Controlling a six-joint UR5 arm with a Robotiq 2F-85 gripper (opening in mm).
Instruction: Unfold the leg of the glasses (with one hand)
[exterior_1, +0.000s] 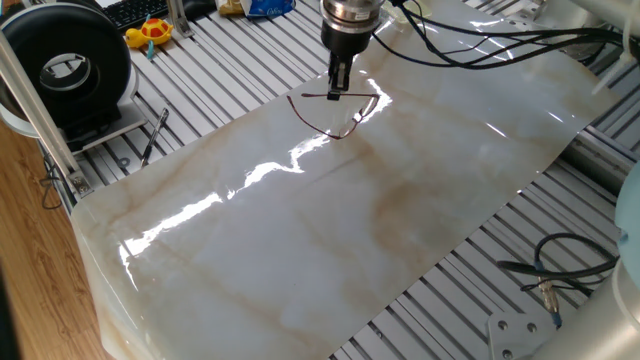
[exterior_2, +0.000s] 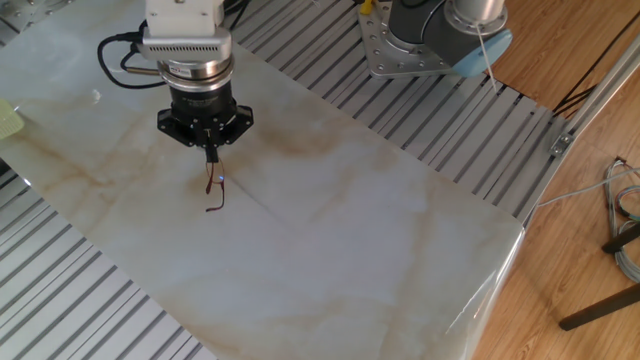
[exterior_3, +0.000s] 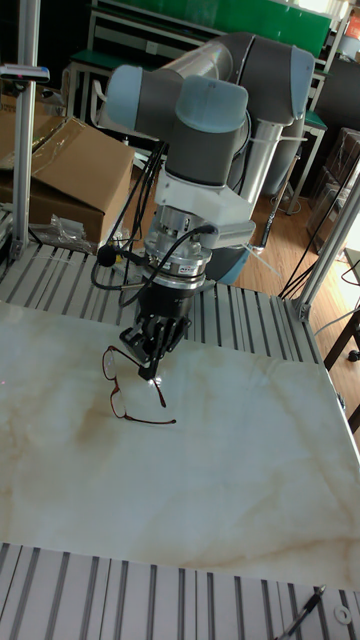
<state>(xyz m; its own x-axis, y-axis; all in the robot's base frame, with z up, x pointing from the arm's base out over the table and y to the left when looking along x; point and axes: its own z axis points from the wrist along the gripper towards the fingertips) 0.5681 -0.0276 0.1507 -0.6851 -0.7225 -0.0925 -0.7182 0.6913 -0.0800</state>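
At the far end of the marble-patterned table (exterior_1: 420, 210), the hand (exterior_1: 338, 92) pinches one slim leg of the glasses (exterior_1: 340, 115), already swung clear of the lenses, so the unfolding looks largely done, with release remaining.

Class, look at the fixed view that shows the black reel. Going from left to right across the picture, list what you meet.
Black reel → yellow toy → pen-like tool → glasses with the gripper above them → loose cables.
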